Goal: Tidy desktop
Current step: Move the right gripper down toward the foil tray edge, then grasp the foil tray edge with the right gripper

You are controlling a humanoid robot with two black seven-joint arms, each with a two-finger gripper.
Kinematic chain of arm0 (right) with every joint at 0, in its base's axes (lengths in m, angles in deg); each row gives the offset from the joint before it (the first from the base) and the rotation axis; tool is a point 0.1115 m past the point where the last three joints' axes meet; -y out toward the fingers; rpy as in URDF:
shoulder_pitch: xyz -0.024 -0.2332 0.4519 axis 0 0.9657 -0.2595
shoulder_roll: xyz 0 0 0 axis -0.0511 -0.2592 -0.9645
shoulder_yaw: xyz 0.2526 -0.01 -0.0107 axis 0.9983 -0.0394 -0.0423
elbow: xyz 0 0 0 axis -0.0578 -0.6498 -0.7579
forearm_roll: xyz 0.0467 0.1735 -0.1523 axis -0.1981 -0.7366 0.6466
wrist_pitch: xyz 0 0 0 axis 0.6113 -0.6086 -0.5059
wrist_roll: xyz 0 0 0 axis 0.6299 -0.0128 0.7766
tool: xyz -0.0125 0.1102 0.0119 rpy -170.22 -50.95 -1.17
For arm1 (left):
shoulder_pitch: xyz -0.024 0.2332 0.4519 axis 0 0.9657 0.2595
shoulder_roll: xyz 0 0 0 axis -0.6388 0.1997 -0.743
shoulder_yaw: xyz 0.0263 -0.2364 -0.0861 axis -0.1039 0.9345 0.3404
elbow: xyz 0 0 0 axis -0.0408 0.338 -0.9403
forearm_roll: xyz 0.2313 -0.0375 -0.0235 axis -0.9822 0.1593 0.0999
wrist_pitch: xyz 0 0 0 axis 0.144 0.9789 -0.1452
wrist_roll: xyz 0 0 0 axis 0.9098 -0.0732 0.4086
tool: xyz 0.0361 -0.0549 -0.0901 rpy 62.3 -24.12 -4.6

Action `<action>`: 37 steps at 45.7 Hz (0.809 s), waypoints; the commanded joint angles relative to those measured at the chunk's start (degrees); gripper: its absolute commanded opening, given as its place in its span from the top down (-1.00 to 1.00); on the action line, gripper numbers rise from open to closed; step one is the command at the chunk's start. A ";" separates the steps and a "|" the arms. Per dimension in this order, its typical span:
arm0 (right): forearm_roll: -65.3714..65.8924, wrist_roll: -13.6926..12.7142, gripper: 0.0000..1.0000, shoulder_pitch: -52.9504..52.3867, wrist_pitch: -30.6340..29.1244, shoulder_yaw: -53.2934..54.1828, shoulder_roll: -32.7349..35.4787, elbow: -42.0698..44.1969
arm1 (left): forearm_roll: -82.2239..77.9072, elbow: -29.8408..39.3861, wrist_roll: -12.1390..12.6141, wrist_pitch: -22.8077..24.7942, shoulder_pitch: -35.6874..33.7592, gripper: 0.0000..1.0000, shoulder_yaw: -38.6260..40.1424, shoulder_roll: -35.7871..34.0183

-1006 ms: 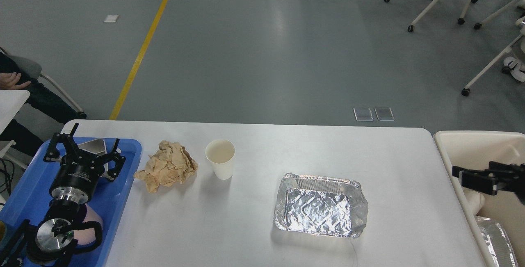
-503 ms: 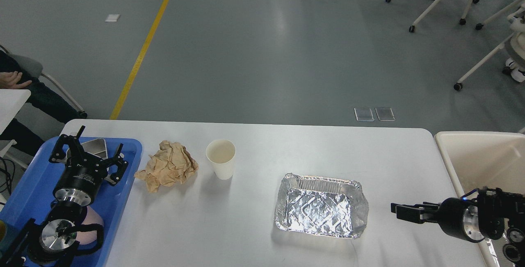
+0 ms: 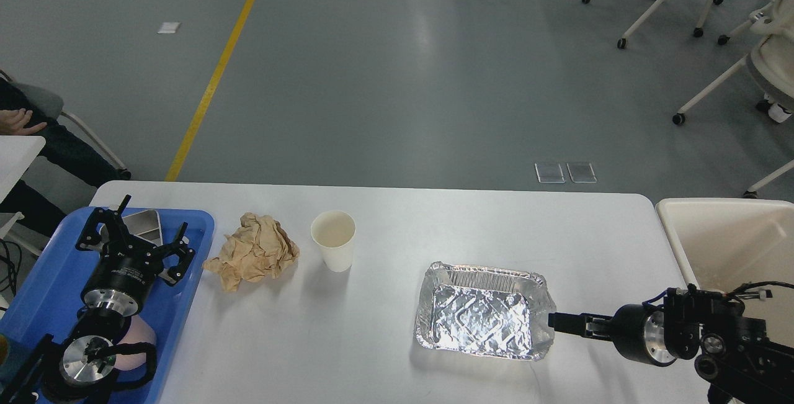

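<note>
The white desktop [image 3: 384, 224] stretches across the head view, and on it, left to right, sit a crumpled brown paper wad [image 3: 253, 259], an upright white paper cup [image 3: 334, 240] just beside it, and a shiny foil tray [image 3: 484, 319] well apart toward the right. The right gripper [image 3: 558, 322] reaches in from the lower right, low and pointing steeply down, its tip right at the foil tray's right rim. The fingers there look dark and edge-on, so whether they are spread or pressed together cannot be told. Over on the left, the left gripper [image 3: 133, 230] hovers above the blue plastic tray [image 3: 186, 280], fingers spread wide with nothing between them; a small metal container [image 3: 144, 226] lies in the tray's far corner beneath it. At the right edge stands a cream-coloured bin [image 3: 719, 236].
</note>
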 commanded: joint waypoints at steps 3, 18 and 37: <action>-1.39 -1.80 -1.00 -0.21 -0.01 -0.88 -1.69 0.04 | 0.00 0.02 0.03 0.04 -0.08 -0.94 -0.09 0.17; -3.15 -3.21 -0.96 -0.21 -0.01 -0.97 -3.63 0.48 | 0.00 0.02 -0.06 0.04 -0.35 -0.94 -2.37 -0.01; -3.15 -3.29 -0.52 -2.06 -0.01 -3.51 -6.88 3.47 | 0.00 0.02 0.03 0.04 -0.35 -0.94 -2.46 -0.18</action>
